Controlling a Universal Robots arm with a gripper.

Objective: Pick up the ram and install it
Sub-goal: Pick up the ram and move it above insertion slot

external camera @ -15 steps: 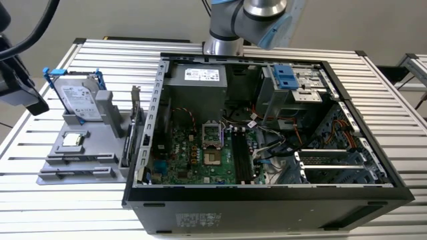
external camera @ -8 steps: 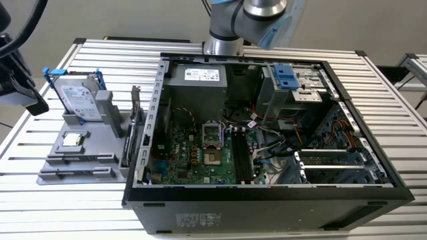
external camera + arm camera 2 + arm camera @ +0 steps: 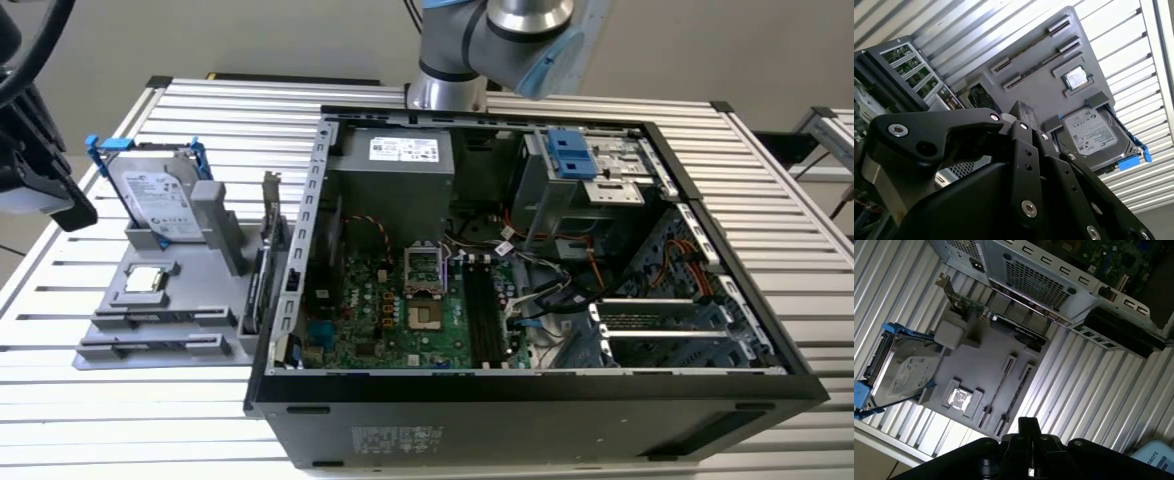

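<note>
Two long, thin, dark green-black ram sticks [image 3: 998,389] lay side by side on a flat grey plastic parts tray [image 3: 984,365], each cradled at both ends by small grey holders. The black metal gripper [image 3: 1028,426] hovered above the tray's outer edge, just past the sticks' ends and touching neither. Its fingertips [image 3: 1021,111] looked pressed together with nothing between them, though the linkage hid part of them.

A clean pick-up would probably call for parting the fingers and centring over the middle of one stick. The fingers should then pinch across its thin faces and lift it straight up out of both holders, without nudging its neighbour.

The tray also held a square silver processor chip [image 3: 959,399] in a recess just beside the sticks. A silver hard drive [image 3: 909,372] in blue plastic rails sat at the tray's opposite end. A larger dark card [image 3: 1019,332] with a metal bracket stood along the tray's edge nearest the open black computer case [image 3: 534,395]. That case, next to the tray on the slatted aluminium table [image 3: 160,420], held a green motherboard [image 3: 367,310] whose long dark memory slots [image 3: 487,315] appeared empty.
</note>
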